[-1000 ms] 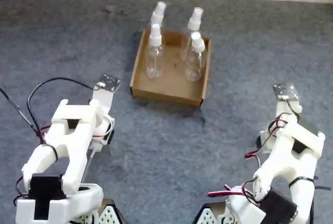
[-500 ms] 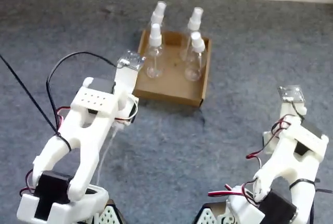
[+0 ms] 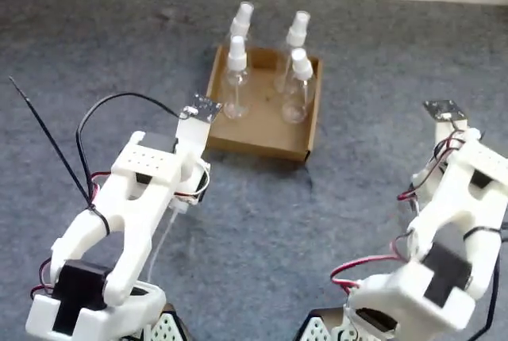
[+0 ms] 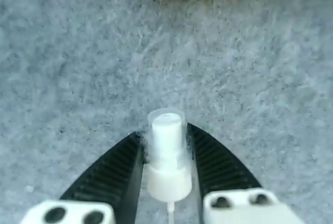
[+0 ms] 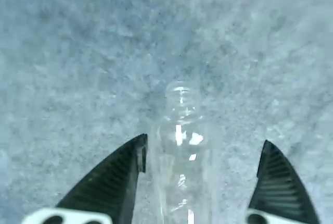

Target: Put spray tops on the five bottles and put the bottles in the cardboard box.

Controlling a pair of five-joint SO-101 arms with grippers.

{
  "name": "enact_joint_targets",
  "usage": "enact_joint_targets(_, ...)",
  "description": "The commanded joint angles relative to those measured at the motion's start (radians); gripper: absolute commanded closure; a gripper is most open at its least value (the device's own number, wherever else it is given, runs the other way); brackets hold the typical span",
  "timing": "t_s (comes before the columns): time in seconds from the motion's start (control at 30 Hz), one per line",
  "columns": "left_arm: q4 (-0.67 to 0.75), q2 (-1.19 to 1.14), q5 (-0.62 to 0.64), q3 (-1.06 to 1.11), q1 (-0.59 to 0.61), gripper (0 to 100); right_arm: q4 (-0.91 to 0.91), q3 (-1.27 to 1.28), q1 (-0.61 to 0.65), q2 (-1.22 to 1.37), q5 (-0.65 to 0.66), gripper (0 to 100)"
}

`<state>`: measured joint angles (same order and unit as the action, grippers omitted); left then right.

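Your left gripper (image 4: 165, 135): clamped on the spray top (image 4: 167, 156), held ready for seating | your right gripper (image 5: 205, 141): jaws wide apart around the uncapped bottle (image 5: 183, 156), not squeezing it, so likely needs closing first | box (image 3: 252, 144): four topped bottles (image 3: 236, 79) stand inside.

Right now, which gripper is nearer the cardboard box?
Left. The left gripper is beside a front corner of the cardboard box; the right gripper is well off to its other side.
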<state>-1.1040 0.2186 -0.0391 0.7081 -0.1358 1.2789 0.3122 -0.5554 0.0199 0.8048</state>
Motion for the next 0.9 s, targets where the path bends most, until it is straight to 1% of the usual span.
enact_joint_targets(0.0,0.025,0.018,0.005,-0.002,-0.015,99,0.021,-0.094,-0.016,0.056,0.021,74.4)
enact_joint_targets(0.13,0.028,0.012,0.005,-0.001,-0.015,99,0.022,-0.097,-0.016,0.102,0.021,78.9)
enact_joint_targets(0.33,0.028,0.012,0.005,-0.001,-0.015,99,0.022,-0.096,-0.025,0.107,0.021,79.1)
enact_joint_targets(0.47,0.028,0.012,0.005,-0.001,-0.015,99,0.044,-0.079,-0.045,0.107,0.025,78.8)
enact_joint_targets(0.5,0.028,0.012,0.005,-0.001,-0.015,99,0.056,-0.068,-0.047,0.105,0.049,78.2)
enact_joint_targets(0.57,0.028,0.012,0.005,-0.001,-0.015,99,0.09,-0.062,-0.047,0.104,0.092,75.1)
enact_joint_targets(0.63,0.028,0.012,0.005,-0.001,-0.015,99,0.099,-0.061,-0.048,0.104,0.095,73.4)
enact_joint_targets(0.87,0.028,0.012,0.005,-0.001,-0.015,99,0.096,-0.059,-0.064,0.108,0.12,74.2)
